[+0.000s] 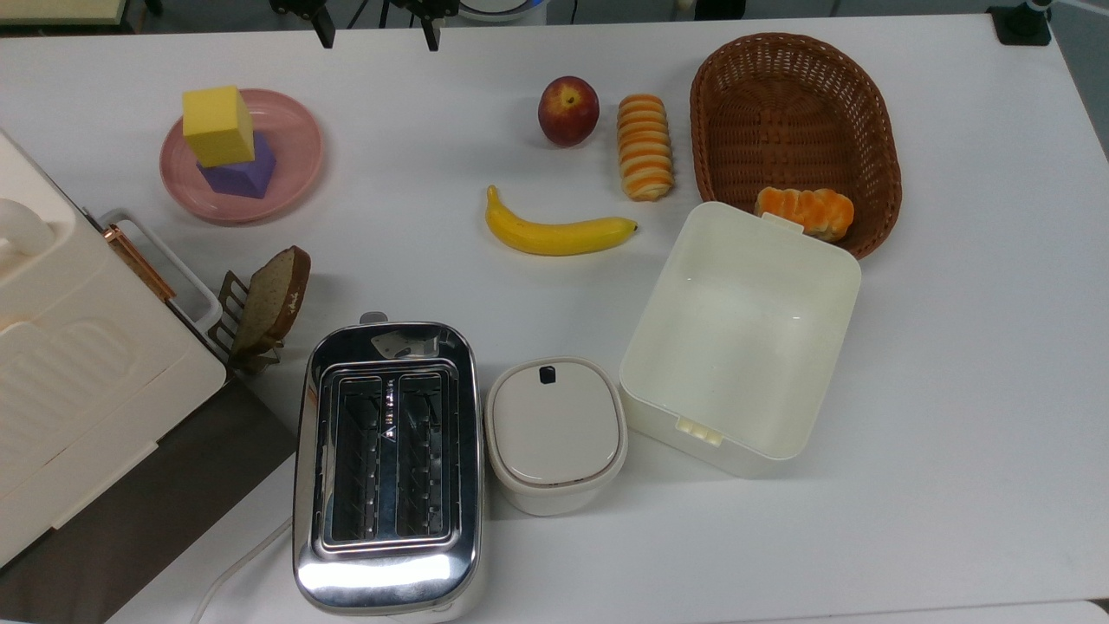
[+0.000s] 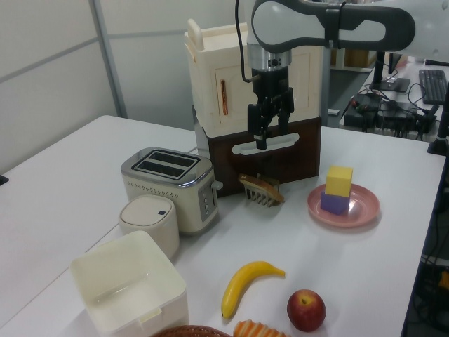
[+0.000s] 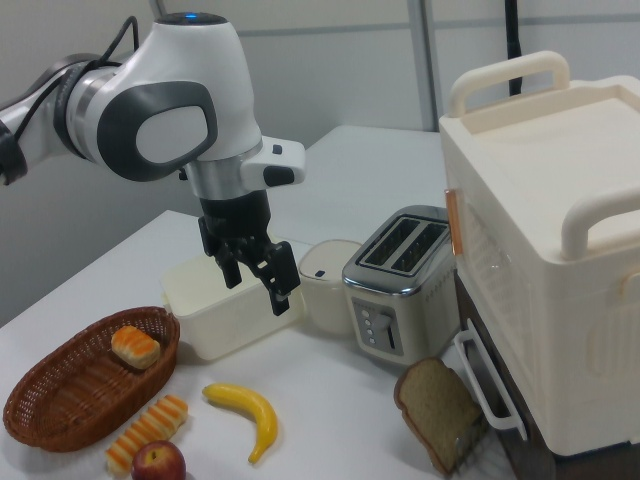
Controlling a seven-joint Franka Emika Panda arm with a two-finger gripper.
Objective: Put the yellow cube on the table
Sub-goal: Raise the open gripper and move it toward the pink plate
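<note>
The robot arm hangs high over the counter [image 1: 953,390], with its wrist turned straight down. Its fingers [image 2: 259,137] point at the counter and stand wide apart, holding nothing.

The yellow cube [image 2: 339,180] is well away from the fingers, lower down and toward the left view's right. It sits on top of the purple cube [image 2: 335,203], and both stand on the pink plate [image 2: 361,213]. In the top view the yellow cube [image 1: 217,126] sits turned a bit on the purple cube [image 1: 237,172].

Under the fingers in the left view is a slice of bread in a small rack [image 2: 261,189] (the right view shows the brown bread [image 3: 438,408] much better). The right view shows the fingers [image 3: 282,298] in front of the cream bin [image 3: 225,310].

The top view shows the toaster [image 1: 387,468] slots from above, the banana [image 1: 554,232], the apple [image 1: 568,109], a striped bread roll [image 1: 645,147] and the brown basket [image 1: 793,113] with another roll inside.

No writing can be read on anything.
</note>
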